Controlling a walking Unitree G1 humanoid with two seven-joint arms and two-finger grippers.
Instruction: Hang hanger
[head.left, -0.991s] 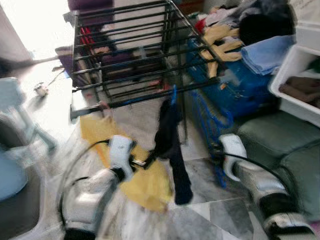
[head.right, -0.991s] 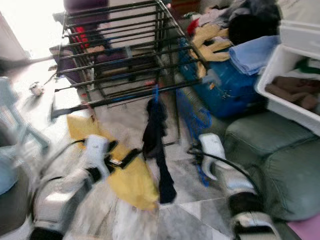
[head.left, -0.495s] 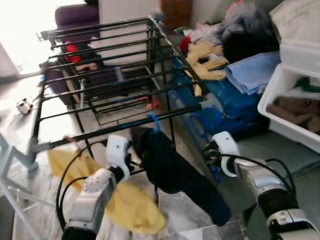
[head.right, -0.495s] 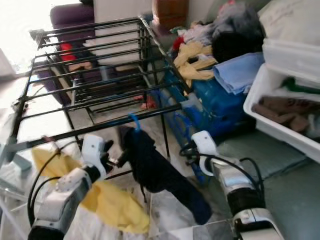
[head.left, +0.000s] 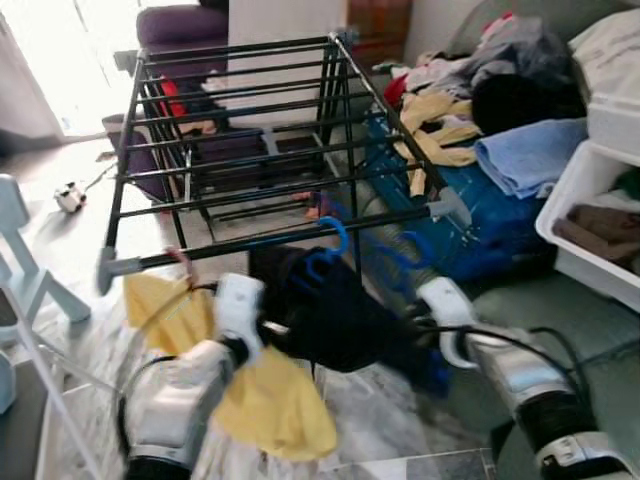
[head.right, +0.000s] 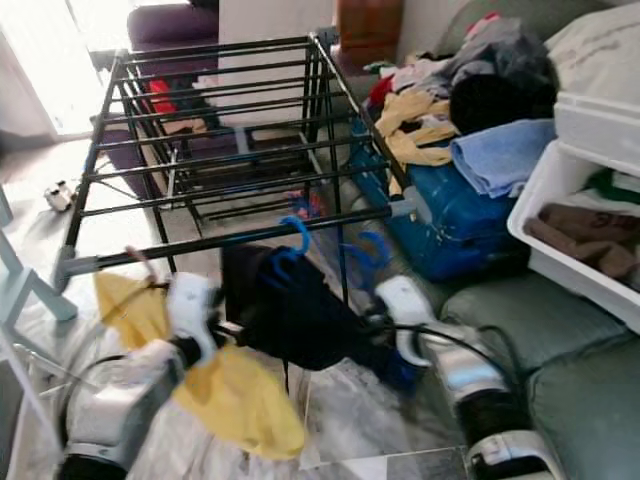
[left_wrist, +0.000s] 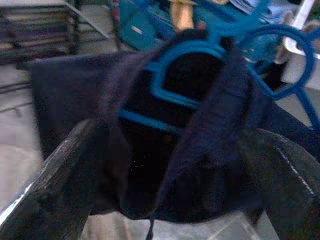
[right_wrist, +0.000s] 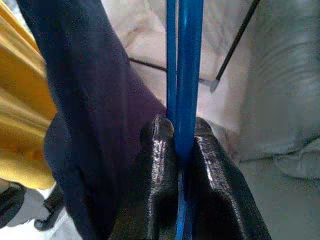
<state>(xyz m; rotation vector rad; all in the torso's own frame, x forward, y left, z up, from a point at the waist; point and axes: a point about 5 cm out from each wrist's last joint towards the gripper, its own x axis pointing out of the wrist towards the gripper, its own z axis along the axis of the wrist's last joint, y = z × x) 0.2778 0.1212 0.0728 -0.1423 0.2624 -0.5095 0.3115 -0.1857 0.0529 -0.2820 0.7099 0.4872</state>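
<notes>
A blue hanger carrying a dark navy garment sits at the front bar of the black drying rack. Its hook is at the bar; whether it rests on it I cannot tell. My left gripper is open, its fingers standing either side of the garment's left part. From the right, my right gripper is shut on a thin blue bar of another hanger, low beside the garment. A second blue hook shows just right of the first.
A yellow cloth hangs from the front bar at the left, next to my left arm. A blue bag with piled laundry, a white bin and green cushions crowd the right. A pale chair stands at the left.
The camera has shifted. The garment, which hung long from the bar, is now bunched up between both grippers. My right gripper has moved left and still holds the other hanger.
</notes>
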